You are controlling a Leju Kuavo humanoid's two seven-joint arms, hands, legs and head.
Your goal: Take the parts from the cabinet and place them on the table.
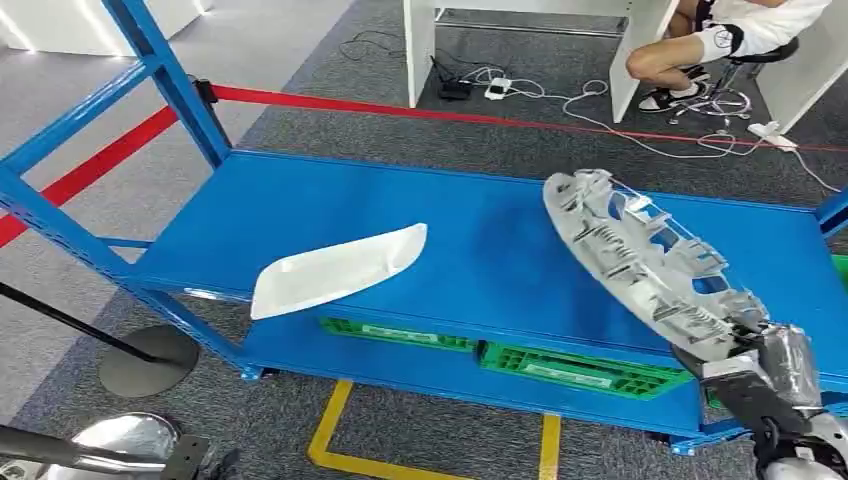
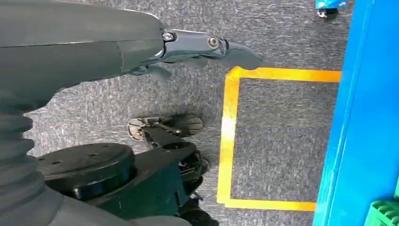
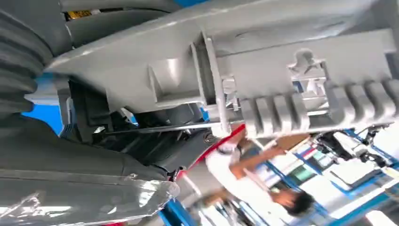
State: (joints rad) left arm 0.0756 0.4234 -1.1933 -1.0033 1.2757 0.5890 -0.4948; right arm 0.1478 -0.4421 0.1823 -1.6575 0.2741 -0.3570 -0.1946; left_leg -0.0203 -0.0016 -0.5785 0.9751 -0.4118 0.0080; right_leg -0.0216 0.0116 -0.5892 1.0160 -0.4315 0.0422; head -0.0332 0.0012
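1. Grey ribbed part (image 1: 645, 258) sits in the grip of the right hand (image 1: 745, 375), which holds it by its near end; the part rises up and away from that hand, tilted, above the blue shelf (image 1: 480, 240).
2. From the right wrist camera the same part (image 3: 263, 70) lies across the dark fingers (image 3: 155, 136), which close under it. How many fingers touch it is hard to make out, since the part hides most of them.
3. White curved part (image 1: 335, 270) lies flat on the shelf, well apart from the right hand, across the shelf on the left-hand side, with one end over the near edge.
4. Left hand (image 2: 188, 49) hangs low over grey carpet beside the yellow floor tape (image 2: 230, 136). It holds nothing, and its thumb points straight out; whether the other fingers are spread or curled I cannot tell, as they are mostly hidden.
5. Green crates (image 1: 560, 365) sit on the lower shelf, beyond the right hand and partly cut off by the shelf edge.
6. Beyond the shelf, a seated person (image 1: 730, 40) is cut off at the frame's top edge.
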